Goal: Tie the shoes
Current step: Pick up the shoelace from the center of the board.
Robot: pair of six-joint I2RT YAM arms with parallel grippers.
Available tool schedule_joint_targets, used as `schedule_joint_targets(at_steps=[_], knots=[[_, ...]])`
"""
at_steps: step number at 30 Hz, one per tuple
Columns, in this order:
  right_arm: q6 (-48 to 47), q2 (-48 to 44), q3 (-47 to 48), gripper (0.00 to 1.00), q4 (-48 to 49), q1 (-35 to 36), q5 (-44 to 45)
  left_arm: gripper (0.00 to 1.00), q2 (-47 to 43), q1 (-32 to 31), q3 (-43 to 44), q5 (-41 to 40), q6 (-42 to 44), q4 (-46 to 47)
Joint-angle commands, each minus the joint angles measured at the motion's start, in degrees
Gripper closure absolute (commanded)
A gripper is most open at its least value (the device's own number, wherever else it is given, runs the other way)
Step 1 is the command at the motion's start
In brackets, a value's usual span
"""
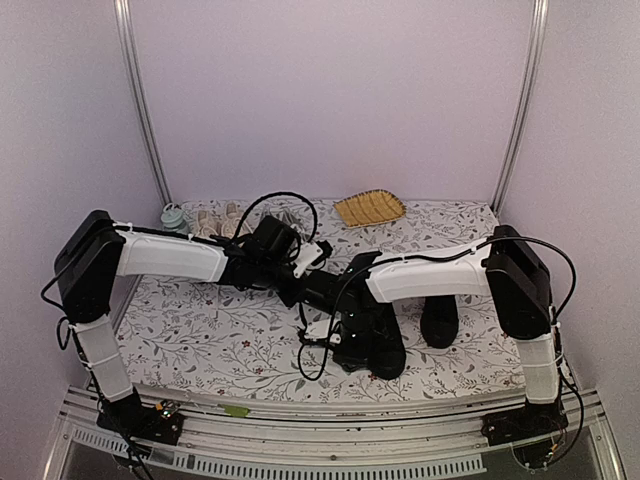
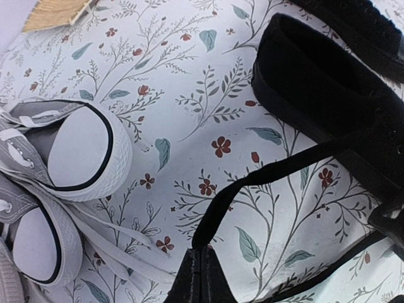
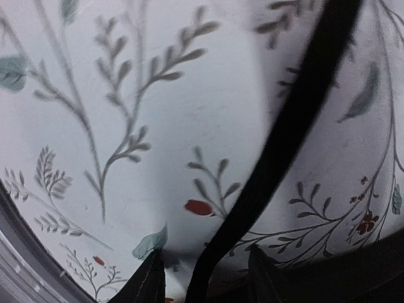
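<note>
Fingertips [image 2: 188, 285] of the left gripper [image 2: 202, 273] are pressing together and pinching the long black lace [image 2: 278, 167], which is rising from the pinch and running off right to the nearer black shoe [image 2: 315, 82]. Over on the right gripper [image 3: 205, 278], the two dark fingers [image 3: 145, 284] are standing apart with a black strand [image 3: 287, 132] passing between them, nothing clamped yet; whether it is the same lace the left is holding, I cannot tell. Both arms are meeting mid-table over the pair of all-black low-top canvas sneakers [image 1: 385, 350], which are sitting toes-toward-the-bases on the floral-printed tablecloth [image 1: 200, 340], right of centre. By the look of it, the step in hand is the right gripper taking its strand so the two ends can be crossed. To do that well, it is worth centring the strand squarely between the pads before closing, and closing fully, since a flat lace is slipping out easily from a half grip. The left should be giving just enough tension to hold the lace straight without dragging the shoe. One hazard is lying close by: the grey canvas sneakers with white toe caps [image 2: 82, 151] and their pale laces [image 2: 120, 243] are trailing just beside the left fingertips, so the pull is better going away from them.
</note>
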Motion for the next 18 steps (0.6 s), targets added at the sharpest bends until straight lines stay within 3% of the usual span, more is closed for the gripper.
schedule_joint_targets(at_steps=[1, 3, 4, 11, 18], knots=[[0.8, 4.3, -1.5, 0.68, -2.8, -0.4, -0.6, 1.00, 0.7, 0.7, 1.3, 0.6, 0.7, -1.0], [1.0, 3.9, -0.5, 0.92, -2.8, -0.3, -1.9, 1.00, 0.4, 0.8, 1.3, 0.9, 0.5, -1.0], [1.1, 3.5, 0.0, 0.98, -2.7, -0.3, -1.9, 1.00, 0.3, 0.7, 1.3, 1.1, 0.5, -0.9], [3.5, -6.3, 1.9, 1.00, 3.0, -1.0, -1.9, 1.00, -0.2, 0.6, 1.4, 1.7, 0.5, -0.4], [11.8, -25.9, -8.9, 0.99, 14.6, -9.6, -12.7, 1.00, -1.6, -1.0, 0.6, 1.9, 2.5, -0.1]])
